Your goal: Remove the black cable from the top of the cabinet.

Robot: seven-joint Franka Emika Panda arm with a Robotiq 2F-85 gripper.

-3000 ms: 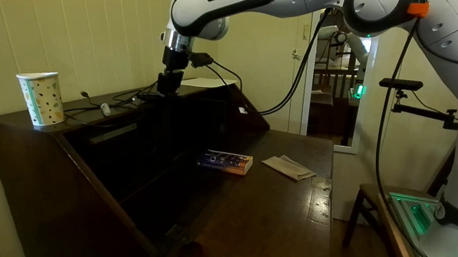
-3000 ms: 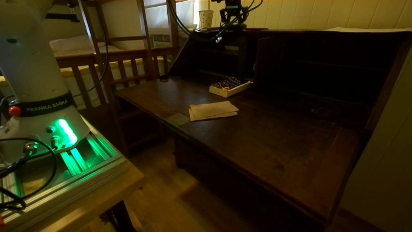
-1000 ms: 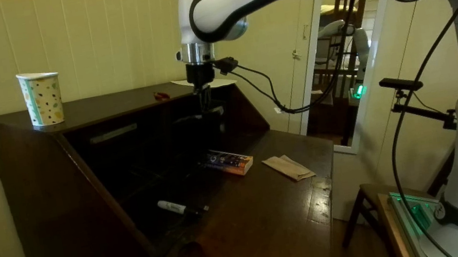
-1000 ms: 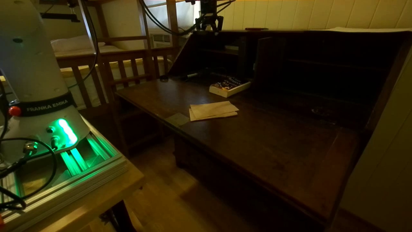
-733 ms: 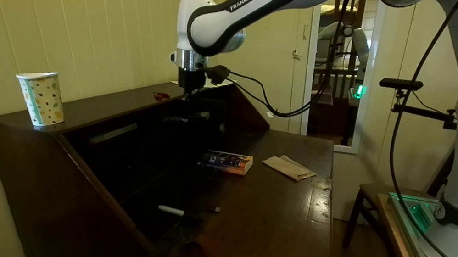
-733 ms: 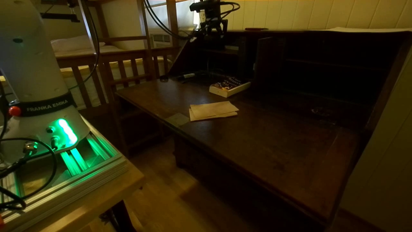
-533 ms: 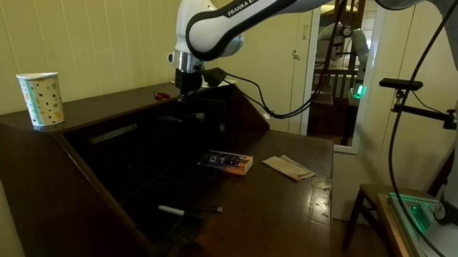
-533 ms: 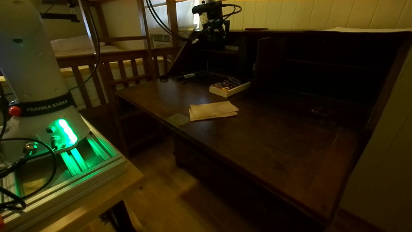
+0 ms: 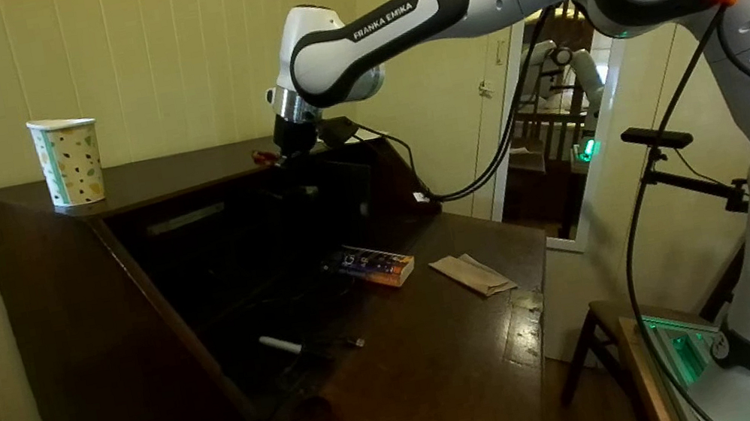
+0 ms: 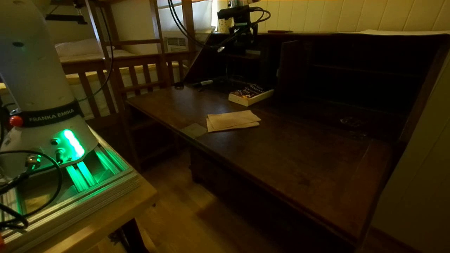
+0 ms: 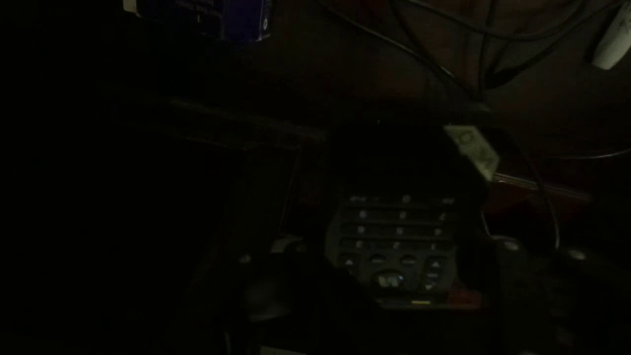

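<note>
Wrist view: the hand [image 11: 400, 264] is pinching a black phone handset [image 11: 397, 231], its 2 fingers [image 11: 517, 276] set along the handset's sides; the light is poor. In both exterior views the hand hangs at the upper front edge of the cabinet [image 9: 97, 325].

Finding on the black cable [image 11: 504, 77]: it lies on the cabinet's tabletop [image 9: 437, 352], below the open compartments, with a plug end [image 9: 356, 342] reaching out over bare wood. None of it is seen on the cabinet's top, where a patterned cup [image 9: 70, 162] and a small red item [image 9: 265, 157] are present. On this evidence, the removal is judged substantially complete.

Outstanding: in the wrist view a thin looped strand [image 11: 556, 227] shows beside the hand. Whether it belongs to the cable, or is snagged on the hand or handset, cannot be told. The handset is no part of the stated task. As judged, what remains is to confirm the cable is free, set the handset down on the cabinet and withdraw without lifting any cord.
</note>
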